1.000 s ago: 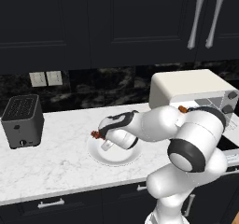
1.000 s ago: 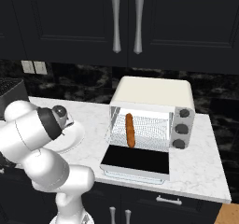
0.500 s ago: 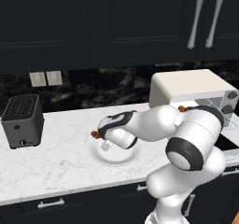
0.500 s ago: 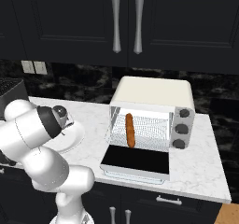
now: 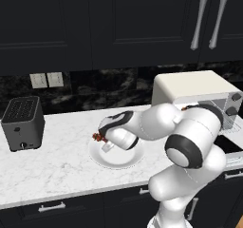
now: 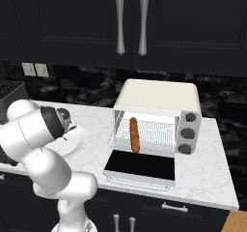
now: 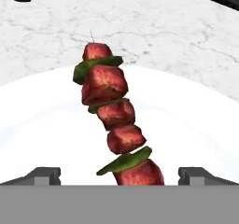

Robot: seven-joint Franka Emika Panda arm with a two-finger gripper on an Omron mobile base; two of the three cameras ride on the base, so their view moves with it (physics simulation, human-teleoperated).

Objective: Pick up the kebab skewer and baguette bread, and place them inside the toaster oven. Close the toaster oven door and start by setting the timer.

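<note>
The gripper (image 7: 119,174) is hanging wide open over the skewer (image 7: 114,120) lying on the plate (image 7: 196,125) near the worktop's front edge, while the bread (image 6: 134,135) is sitting inside the open oven (image 6: 161,98).

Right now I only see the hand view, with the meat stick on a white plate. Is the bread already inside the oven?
Observer: Yes. The baguette bread lies on the rack inside the toaster oven.
Operator: Is the door open?
Observer: Yes, the toaster oven door is folded down flat in front.
Operator: Is anything else on the counter?
Observer: A black toaster stands far to the left of the plate.
Operator: Did my gripper grab the stick?
Observer: No. The gripper is open, its tips either side of the kebab skewer, which lies on the plate.
</note>
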